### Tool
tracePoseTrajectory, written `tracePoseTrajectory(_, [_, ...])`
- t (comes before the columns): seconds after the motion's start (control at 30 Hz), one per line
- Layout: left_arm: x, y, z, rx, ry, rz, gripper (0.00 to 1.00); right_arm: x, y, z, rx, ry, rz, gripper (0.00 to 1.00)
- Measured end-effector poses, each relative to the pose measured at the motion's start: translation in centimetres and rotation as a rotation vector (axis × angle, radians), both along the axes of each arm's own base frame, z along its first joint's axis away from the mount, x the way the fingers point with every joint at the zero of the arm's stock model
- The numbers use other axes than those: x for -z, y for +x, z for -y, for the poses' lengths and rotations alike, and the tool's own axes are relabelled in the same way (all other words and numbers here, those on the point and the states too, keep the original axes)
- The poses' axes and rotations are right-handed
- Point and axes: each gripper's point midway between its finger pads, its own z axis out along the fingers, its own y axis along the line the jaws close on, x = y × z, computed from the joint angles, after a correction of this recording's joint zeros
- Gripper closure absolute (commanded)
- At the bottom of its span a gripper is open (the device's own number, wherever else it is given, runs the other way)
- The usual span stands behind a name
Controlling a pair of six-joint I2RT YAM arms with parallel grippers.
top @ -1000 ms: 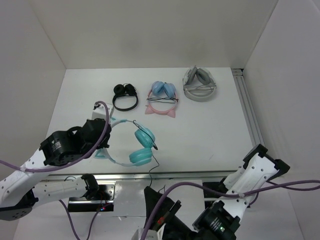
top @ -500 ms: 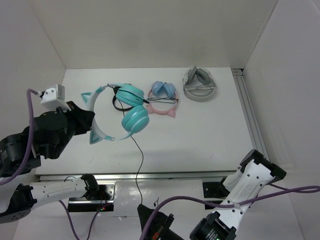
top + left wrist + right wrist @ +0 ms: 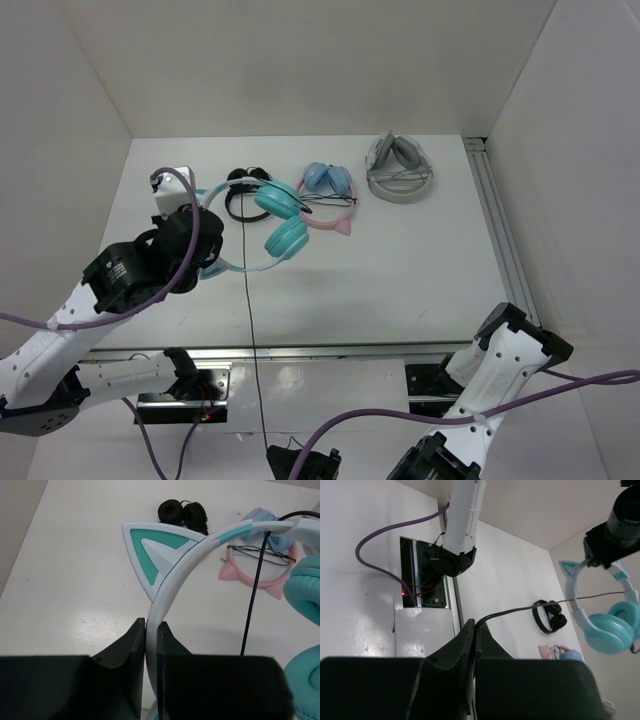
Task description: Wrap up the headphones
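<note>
My left gripper (image 3: 151,625) is shut on the white headband (image 3: 172,575) of the teal headphones (image 3: 278,222), just below one cat ear (image 3: 156,552). It holds them above the table's back left, and the teal cups (image 3: 306,587) hang to the right. The thin black cable (image 3: 250,340) runs straight from the cups toward the near edge. There my right gripper (image 3: 475,625) is shut on the cable (image 3: 520,611), in front of the table beside the arm bases. The right wrist view shows the hanging headphones (image 3: 607,625) at the far right.
A small black pair (image 3: 250,200) lies just behind the held headphones. A pink-banded cat-ear pair (image 3: 325,203) and a grey pair (image 3: 400,172) lie along the back. A metal rail (image 3: 497,225) runs down the table's right side. White walls enclose the table.
The left arm raised the held headphones a little higher and carried them a little farther back, over the black pair. The right gripper drew back toward the near edge, pulling the cable straight.
</note>
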Motion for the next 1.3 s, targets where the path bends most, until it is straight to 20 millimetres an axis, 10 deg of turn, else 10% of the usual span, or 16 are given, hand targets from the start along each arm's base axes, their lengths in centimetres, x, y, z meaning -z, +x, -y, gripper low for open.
tracePoseTrajectory(0.33, [3.1,0.7,1.5,0.178,0.202,-0.086,1.00,-1.5,2.3,2.0,0.097,0.011,0.046,1.00])
tracePoseTrajectory(0.7, [8.4,-1.2,4.6,0.418,0.368,-0.233,1.00,-7.8,7.7,6.5,0.227,0.099,0.078,1.00])
tracePoseTrajectory(0.9, [11.0,-3.3,6.2,0.594,0.396,-0.287,1.00,-7.3,9.8,7.1,0.280,0.059,0.162,1.00])
tracePoseTrajectory(1.3, [10.5,-6.6,9.0,0.893,0.311,-0.277,1.00,-10.7,20.8,12.3,0.534,0.113,0.119,1.00])
